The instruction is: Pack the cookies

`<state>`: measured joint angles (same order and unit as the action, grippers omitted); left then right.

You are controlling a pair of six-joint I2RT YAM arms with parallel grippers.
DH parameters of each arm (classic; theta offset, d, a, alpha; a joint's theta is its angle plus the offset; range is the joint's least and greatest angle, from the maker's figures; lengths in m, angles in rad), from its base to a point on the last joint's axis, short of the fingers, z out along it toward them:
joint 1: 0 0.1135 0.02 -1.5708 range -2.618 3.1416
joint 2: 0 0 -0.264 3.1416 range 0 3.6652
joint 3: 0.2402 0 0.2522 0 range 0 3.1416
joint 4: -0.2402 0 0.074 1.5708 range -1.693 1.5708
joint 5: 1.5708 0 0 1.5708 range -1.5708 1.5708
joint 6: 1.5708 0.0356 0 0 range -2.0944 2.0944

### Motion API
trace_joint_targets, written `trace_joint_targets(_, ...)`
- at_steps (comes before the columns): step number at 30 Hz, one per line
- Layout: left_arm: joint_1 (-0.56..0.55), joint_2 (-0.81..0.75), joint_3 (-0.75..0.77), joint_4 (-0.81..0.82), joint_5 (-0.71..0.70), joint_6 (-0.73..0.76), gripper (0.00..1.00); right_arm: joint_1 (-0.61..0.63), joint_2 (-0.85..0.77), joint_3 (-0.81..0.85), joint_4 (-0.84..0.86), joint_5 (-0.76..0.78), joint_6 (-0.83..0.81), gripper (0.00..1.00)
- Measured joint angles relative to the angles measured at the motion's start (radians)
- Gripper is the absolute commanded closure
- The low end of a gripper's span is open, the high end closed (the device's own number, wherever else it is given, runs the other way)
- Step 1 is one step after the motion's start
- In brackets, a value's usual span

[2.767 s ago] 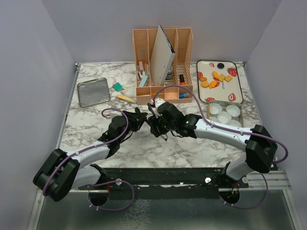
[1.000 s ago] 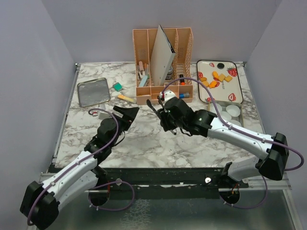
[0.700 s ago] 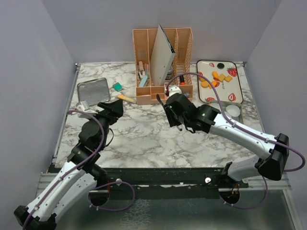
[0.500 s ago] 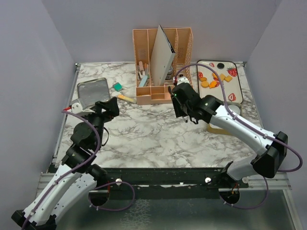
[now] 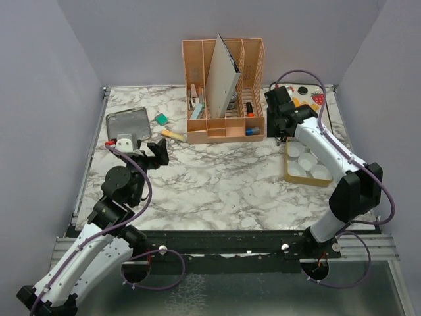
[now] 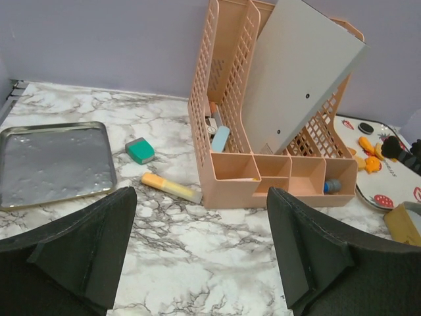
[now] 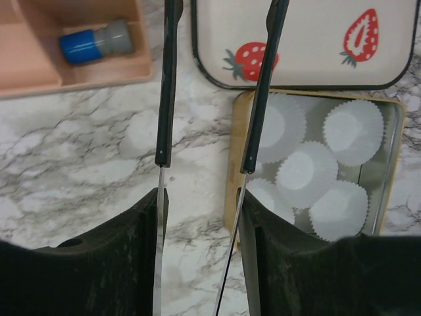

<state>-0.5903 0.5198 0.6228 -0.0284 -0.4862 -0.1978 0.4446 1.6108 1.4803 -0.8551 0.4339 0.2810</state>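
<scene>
At the far right of the marble table [image 5: 217, 184], the right gripper [image 7: 212, 79] hangs with a pair of black-tipped tongs between its fingers, above the near edge of the white strawberry-print tray [image 7: 309, 52] and the tin of white paper cups [image 7: 329, 171]. The small orange-yellow cookies [image 6: 368, 155] lie on that tray. The left gripper [image 6: 200, 250], fingers spread, hovers mid-left, facing the peach plastic desk organiser [image 6: 276, 131].

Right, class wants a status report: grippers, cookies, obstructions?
Left gripper open, empty; right gripper part open, holding tongs. Cookies still on strawberry tray. Nothing blocking.
</scene>
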Motion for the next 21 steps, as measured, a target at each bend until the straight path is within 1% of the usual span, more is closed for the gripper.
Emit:
trace_joint_targets(7, 0.000, -0.019, -0.034, 0.001, 0.034, 0.000, 0.13, -0.211, 0.113, 0.067, 0.050, -0.085, -0.003, 0.52)
trace_joint_targets(11, 0.000, -0.039, -0.039, 0.005, 0.034, 0.000, 0.13, -0.304, 0.202, 0.137, 0.071, -0.135, -0.002, 0.51)
trace_joint_targets(16, 0.000, -0.053, -0.047, 0.005, 0.031, 0.001, 0.13, -0.369, 0.301, 0.204, 0.086, -0.220, -0.002, 0.51)
trace_joint_targets(21, 0.000, -0.058, -0.050, 0.005, 0.029, 0.002, 0.13, -0.399, 0.355, 0.216, 0.105, -0.298, -0.002, 0.51)
